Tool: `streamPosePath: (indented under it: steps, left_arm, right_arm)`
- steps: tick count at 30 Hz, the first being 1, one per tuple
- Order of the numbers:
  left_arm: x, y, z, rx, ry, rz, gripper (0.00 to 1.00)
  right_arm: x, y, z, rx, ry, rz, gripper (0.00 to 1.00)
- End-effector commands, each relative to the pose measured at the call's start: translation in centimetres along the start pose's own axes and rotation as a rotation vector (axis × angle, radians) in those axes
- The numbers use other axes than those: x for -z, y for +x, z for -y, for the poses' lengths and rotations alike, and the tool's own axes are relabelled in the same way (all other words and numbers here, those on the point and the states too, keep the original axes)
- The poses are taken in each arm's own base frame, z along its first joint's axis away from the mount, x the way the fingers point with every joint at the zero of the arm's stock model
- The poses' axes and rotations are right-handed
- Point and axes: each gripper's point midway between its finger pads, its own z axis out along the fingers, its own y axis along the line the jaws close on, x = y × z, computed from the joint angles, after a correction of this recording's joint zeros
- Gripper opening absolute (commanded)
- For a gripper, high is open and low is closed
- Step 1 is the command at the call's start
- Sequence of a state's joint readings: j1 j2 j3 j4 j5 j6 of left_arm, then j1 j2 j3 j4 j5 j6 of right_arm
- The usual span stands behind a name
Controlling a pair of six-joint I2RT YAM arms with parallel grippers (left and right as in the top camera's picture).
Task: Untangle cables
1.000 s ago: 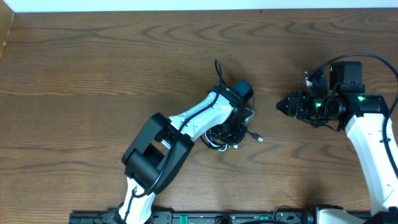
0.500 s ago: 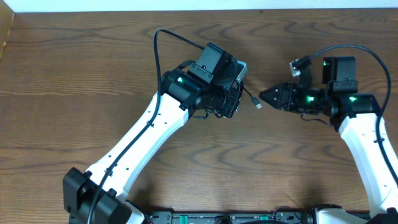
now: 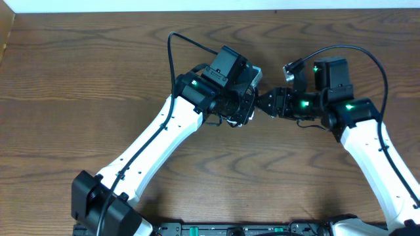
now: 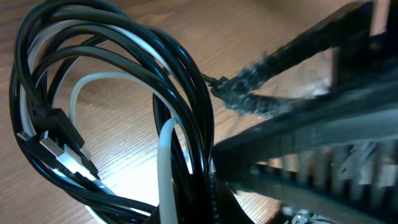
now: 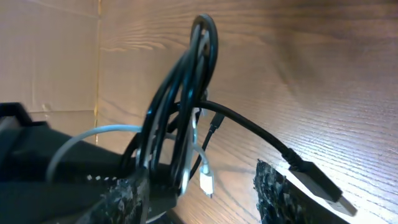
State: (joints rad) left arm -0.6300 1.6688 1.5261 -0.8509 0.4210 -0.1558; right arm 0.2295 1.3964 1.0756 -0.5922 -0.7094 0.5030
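The black cable [image 4: 186, 81] and the white cable [image 4: 166, 162] form one tangled looped bundle. My left gripper [image 3: 250, 105] is shut on the bundle and holds it above the table. In the left wrist view the loops rise from the jaws [image 4: 205, 202]. My right gripper [image 3: 264, 103] is open, its fingertips right at the bundle. In the right wrist view the jaws [image 5: 200, 182] straddle the hanging loops [image 5: 199, 68]. A white plug [image 5: 206, 182] dangles between the fingers. A black plug [image 5: 317, 182] lies by the right finger.
A wooden table [image 3: 79, 78] lies below. The left arm's own thick black cable [image 3: 172, 46] arcs above its wrist. The right arm's thick black cable [image 3: 367, 56] loops over its wrist. A rail [image 3: 216, 229] runs along the table's front edge.
My left gripper lifted the bundle off the table and carried it up and back. My right gripper moved left until its open fingers reached the bundle.
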Motion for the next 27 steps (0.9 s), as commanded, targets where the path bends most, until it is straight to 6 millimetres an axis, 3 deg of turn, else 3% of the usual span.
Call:
streamPosePath:
  steps: [1, 6, 12, 15, 17, 19, 21, 27]
  left_arm:
    - [0.1, -0.4, 0.4, 0.032, 0.020, 0.015, 0.07]
    - [0.1, -0.7, 0.4, 0.039, 0.023, 0.025, 0.07]
    - [0.2, -0.6, 1.3, 0.035, 0.073, 0.018, 0.08]
    - [0.3, -0.8, 1.0, 0.040, 0.070, 0.027, 0.07]
    - [0.7, -1.2, 0.5, 0.051, 0.065, 0.040, 0.07]
    - [1.5, -1.6, -0.3, 0.068, 0.057, 0.062, 0.08]
    - [2.6, -2.1, -1.3, 0.088, 0.046, 0.094, 0.08]
    - [6.8, -3.3, -5.3, 0.170, -0.010, 0.198, 0.08]
  right_arm:
    - [-1.1, 0.3, 1.0, -0.048, 0.032, -0.020, 0.50]
    - [-2.8, 0.4, 2.1, -0.069, 0.054, -0.049, 0.48]
    - [-4.6, -0.9, 3.5, -0.057, 0.067, -0.030, 0.47]
    - [-5.2, -0.5, 5.4, -0.088, 0.140, -0.041, 0.42]
    - [-5.4, 0.1, 7.3, -0.120, 0.220, -0.058, 0.32]
    - [-5.3, 0.8, 9.4, -0.154, 0.313, -0.076, 0.13]
    - [-4.9, 1.5, 11.3, -0.185, 0.397, -0.089, 0.01]
    - [-3.1, 1.7, 14.1, -0.203, 0.488, -0.100, 0.01]
